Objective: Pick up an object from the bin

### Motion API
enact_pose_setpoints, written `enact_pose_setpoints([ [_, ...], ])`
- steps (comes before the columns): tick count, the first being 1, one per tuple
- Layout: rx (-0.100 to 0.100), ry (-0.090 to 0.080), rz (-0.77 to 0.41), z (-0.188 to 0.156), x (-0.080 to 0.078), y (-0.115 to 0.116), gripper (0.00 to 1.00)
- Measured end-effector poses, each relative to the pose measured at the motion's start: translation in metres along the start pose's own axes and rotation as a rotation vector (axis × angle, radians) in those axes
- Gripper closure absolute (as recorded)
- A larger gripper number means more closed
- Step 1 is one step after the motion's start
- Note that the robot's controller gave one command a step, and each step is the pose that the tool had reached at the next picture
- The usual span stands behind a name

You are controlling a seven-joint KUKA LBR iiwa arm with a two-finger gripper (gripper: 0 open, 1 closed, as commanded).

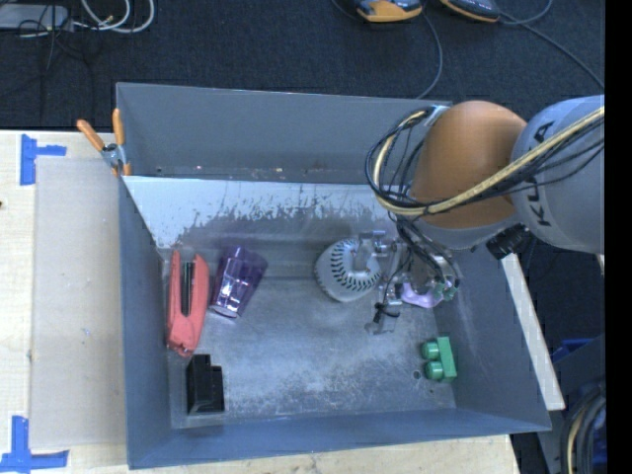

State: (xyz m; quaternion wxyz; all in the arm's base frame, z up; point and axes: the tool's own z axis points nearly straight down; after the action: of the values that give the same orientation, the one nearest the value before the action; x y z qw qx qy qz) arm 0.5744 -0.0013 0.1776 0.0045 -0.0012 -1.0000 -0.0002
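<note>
Since the right side of the grey bin (296,423) sits under the arm's orange cover (464,161) and cables, the gripper (385,304) is mostly a dark tangle, and I can't tell how wide it's spread or whether it's got anything. It's just beside a round ribbed white-grey thing (344,268) mid-bin. A small lilac bit (427,299) is half hidden on its other side.

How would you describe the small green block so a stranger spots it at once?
Look in the grey metal bin, towards its lower right corner, just below the robot's hand. A small green plastic block lies there alone; nothing else in the bin is green.
</note>
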Motion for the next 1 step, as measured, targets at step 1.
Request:
enact_pose_setpoints([
  [1, 0.0, -0.007, 0.0, -0.0045, -0.0015, 0.0, 0.0],
])
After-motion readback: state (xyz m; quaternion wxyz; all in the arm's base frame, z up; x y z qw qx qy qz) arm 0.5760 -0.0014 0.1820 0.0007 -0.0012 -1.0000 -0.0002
